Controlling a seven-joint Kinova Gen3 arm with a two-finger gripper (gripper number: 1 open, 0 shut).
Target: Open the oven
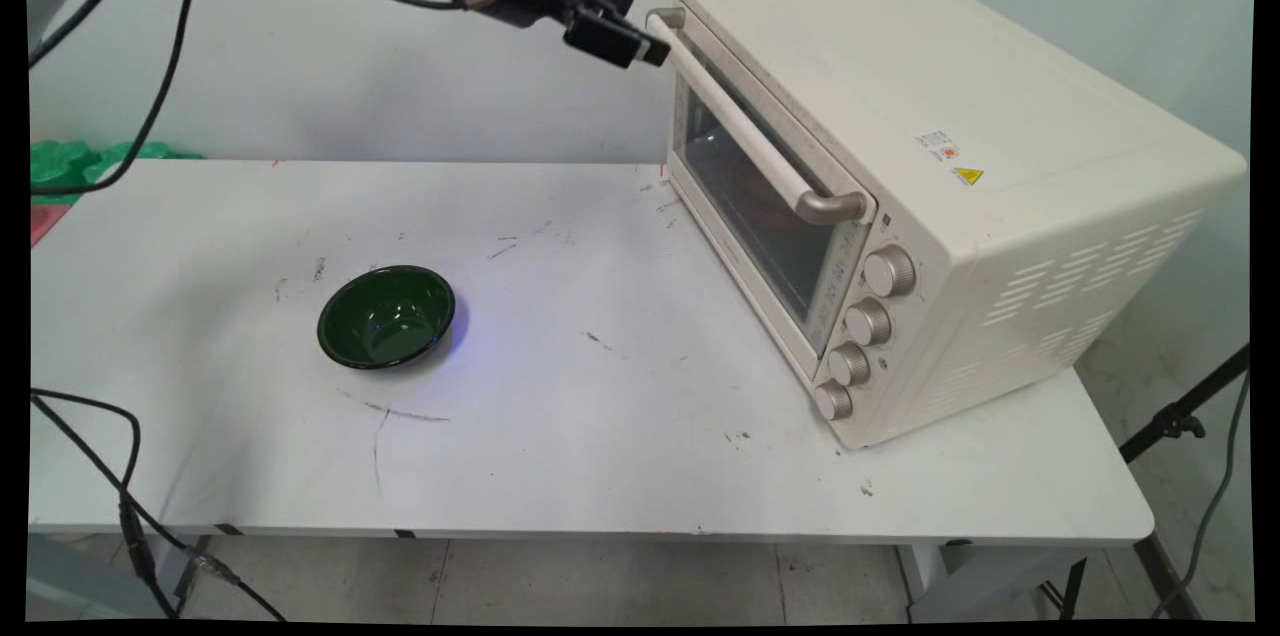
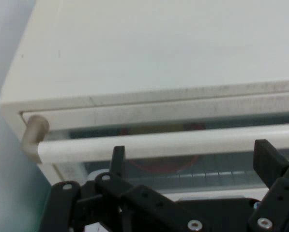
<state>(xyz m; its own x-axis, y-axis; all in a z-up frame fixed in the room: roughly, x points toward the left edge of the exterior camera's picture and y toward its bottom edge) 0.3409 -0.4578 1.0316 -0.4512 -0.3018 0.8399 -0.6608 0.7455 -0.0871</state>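
- The claw [image 1: 640,44] is open, its two fingers spread wide, and it holds nothing. It hovers just beside the far end of the handle [image 1: 745,131] of the oven door [image 1: 765,216], not yet closed around it.
- The cream toaster oven [image 1: 960,166] stands on the right part of the table, with its door shut. Something red shows dimly behind the glass.
- A green bowl [image 1: 386,316] sits well apart, on the left, and it looks empty.
- The white table [image 1: 620,436] is scuffed with dark marks. Behind it is a pale wall; black cables [image 1: 150,96] hang at the left.
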